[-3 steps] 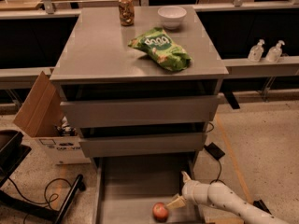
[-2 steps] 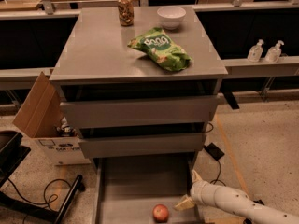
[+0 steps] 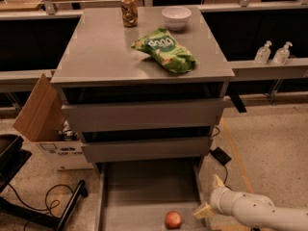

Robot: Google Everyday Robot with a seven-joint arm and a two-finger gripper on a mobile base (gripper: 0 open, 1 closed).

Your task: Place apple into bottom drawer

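White speckled arm [image 3: 262, 211], cream tool [image 3: 210, 197] lower-right

Apple [image 3: 173, 219] in bottom drawer [image 3: 144, 186], left of end effector [image 3: 210, 196].

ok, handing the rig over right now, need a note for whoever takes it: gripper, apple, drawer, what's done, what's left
gripper: fingers open, holding nothing, by the right wall of the bottom drawer, right of the apple and not touching it.
apple: lying on the drawer floor, toward the front.
Done: apple looks placed.
Left: lift the arm clear. The drawer is pulled out.
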